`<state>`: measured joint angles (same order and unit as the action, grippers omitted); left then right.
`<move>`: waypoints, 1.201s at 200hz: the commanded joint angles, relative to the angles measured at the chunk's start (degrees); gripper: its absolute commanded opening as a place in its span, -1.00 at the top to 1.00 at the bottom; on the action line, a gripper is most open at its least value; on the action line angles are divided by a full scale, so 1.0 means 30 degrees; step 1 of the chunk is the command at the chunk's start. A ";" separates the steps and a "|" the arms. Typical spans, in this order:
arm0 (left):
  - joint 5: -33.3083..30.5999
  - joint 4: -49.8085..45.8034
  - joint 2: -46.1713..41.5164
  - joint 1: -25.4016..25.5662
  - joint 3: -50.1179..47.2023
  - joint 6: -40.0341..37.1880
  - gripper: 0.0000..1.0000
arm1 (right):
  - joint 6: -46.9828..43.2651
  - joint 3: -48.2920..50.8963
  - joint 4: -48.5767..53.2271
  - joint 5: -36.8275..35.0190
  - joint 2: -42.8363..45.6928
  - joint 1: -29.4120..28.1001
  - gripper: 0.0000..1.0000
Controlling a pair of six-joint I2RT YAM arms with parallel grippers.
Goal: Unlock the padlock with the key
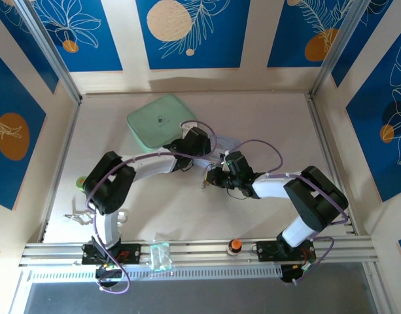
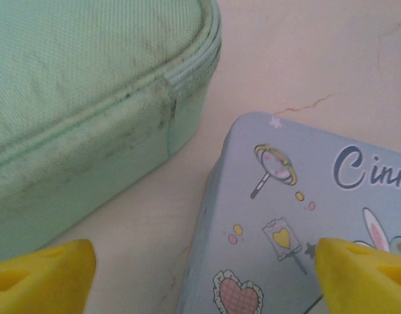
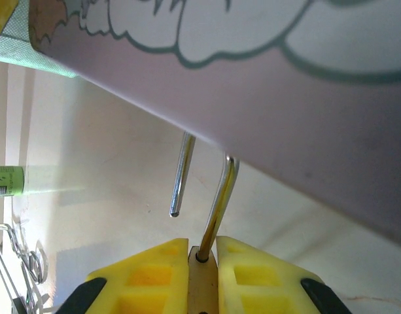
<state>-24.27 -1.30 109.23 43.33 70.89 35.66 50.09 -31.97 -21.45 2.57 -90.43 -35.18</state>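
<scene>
My right gripper [image 3: 202, 247] is shut on the brass padlock [image 3: 201, 281], its body pinched between the yellow fingers [image 3: 151, 275]. The thin silvery shackle [image 3: 216, 203] points up and stands open: one leg sits in the body, the other ends free in the air. The shackle's bend is hidden behind the cartoon-printed tin [image 3: 285, 78]. In the top view the right gripper [image 1: 213, 176] is at mid-table. My left gripper [image 2: 203, 281] is open over the corner of the pale blue tin [image 2: 298, 216]; from above the left gripper [image 1: 190, 140] hovers by the tin [image 1: 227, 140]. The key is hidden.
A mint-green zipped case [image 1: 161, 121] lies at the back, close beside the tin [image 2: 89, 98]. An orange-topped knob [image 1: 235, 246] and a clear plastic piece [image 1: 161, 256] sit on the front rail. A small green bottle [image 1: 80, 183] and wire rings [image 1: 76, 217] lie at the left.
</scene>
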 commanded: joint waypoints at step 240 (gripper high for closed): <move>0.2735 -0.2319 0.0525 0.2021 -0.3288 0.6586 -0.01 | 0.6690 0.4444 -0.0478 -0.5250 0.1551 0.1656 0.95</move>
<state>-22.81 4.10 108.14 46.83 65.58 54.08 63.55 -20.67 -34.61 -2.70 -87.20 -31.16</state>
